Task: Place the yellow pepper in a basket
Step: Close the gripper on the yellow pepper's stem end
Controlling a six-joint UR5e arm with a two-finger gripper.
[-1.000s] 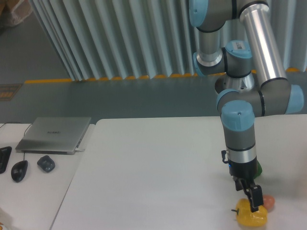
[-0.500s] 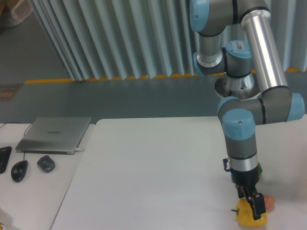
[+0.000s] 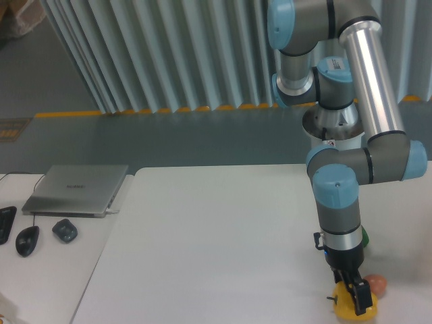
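Camera: one claw (image 3: 358,300), one yellow pepper (image 3: 349,307).

Light is even and soft. The bench (image 3: 216,236) looks washed-out white, with faint shadows. Detail is slightly soft throughout.

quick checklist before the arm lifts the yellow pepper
1. Tool down at the yellow pepper: ok.
2. Fingers shut on the pepper: cannot tell, pepper partly hidden by the tool near the frame edge.
3. Small orange-red thing apart from the tool: ok, but close beside the pepper.
4. Green thing behind the arm not in the way: cannot tell.
5. Basket in view as a target: not ok, none visible.
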